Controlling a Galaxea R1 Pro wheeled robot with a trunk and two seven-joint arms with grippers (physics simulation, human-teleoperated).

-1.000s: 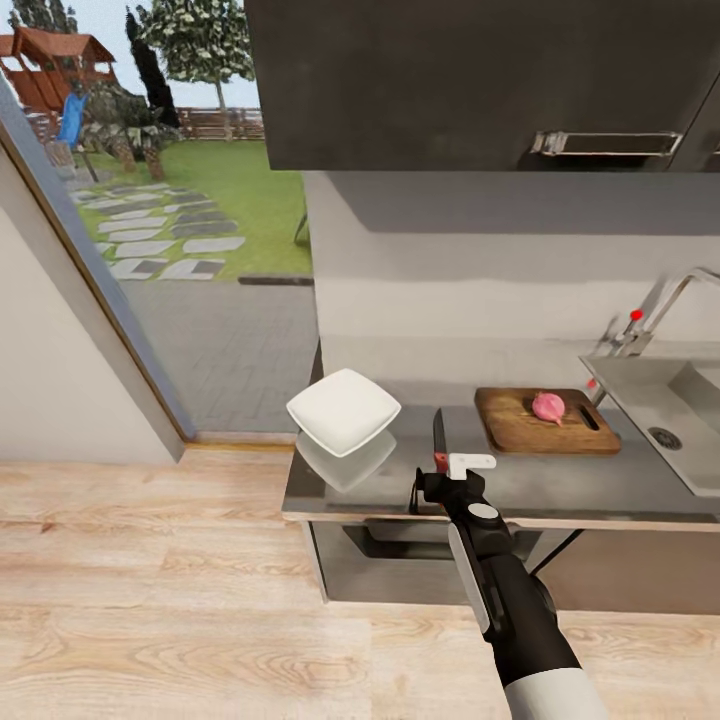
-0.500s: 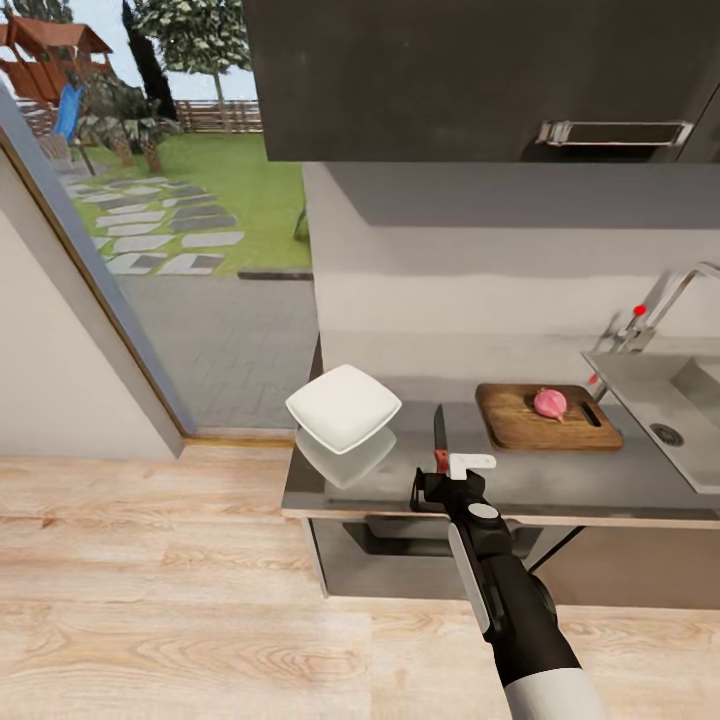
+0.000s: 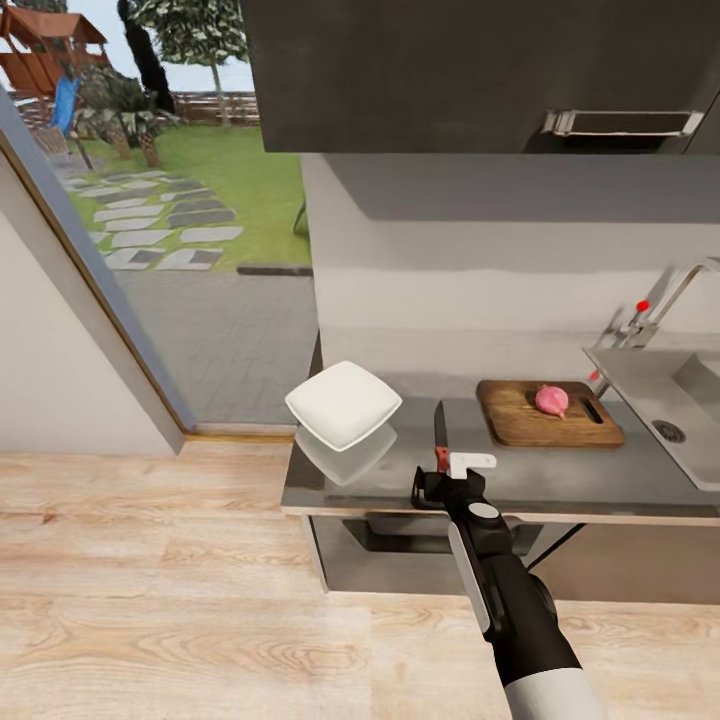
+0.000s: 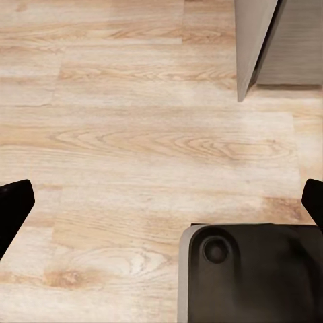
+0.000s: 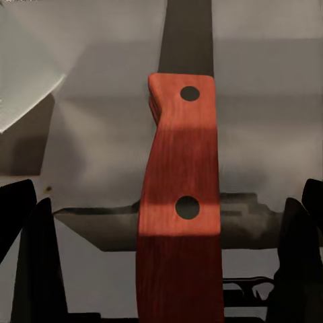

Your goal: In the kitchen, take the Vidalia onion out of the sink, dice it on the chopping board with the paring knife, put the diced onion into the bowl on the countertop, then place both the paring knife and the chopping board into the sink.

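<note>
- Between the right gripper's [image 3: 443, 482] jaws sits the paring knife [image 5: 178, 202], and the right wrist view shows the reddish handle running down the middle with dark fingers [image 5: 37, 269] well out to either side. So the jaws look wide open, over the handle but not clamped on it, I'd say lining up a grab.
- Knife lies flat on the countertop [image 3: 560, 480], long axis front-to-back, blade pointing away toward the wall.
- Bowl [image 3: 343, 404] is near, off to the left; chopping board [image 3: 548, 412] with the onion [image 3: 551, 400] on it sits right, beside the sink [image 3: 690, 400], ready for dicing.
- Left gripper [image 4: 161, 202] hangs over bare floor, spread open, empty.
</note>
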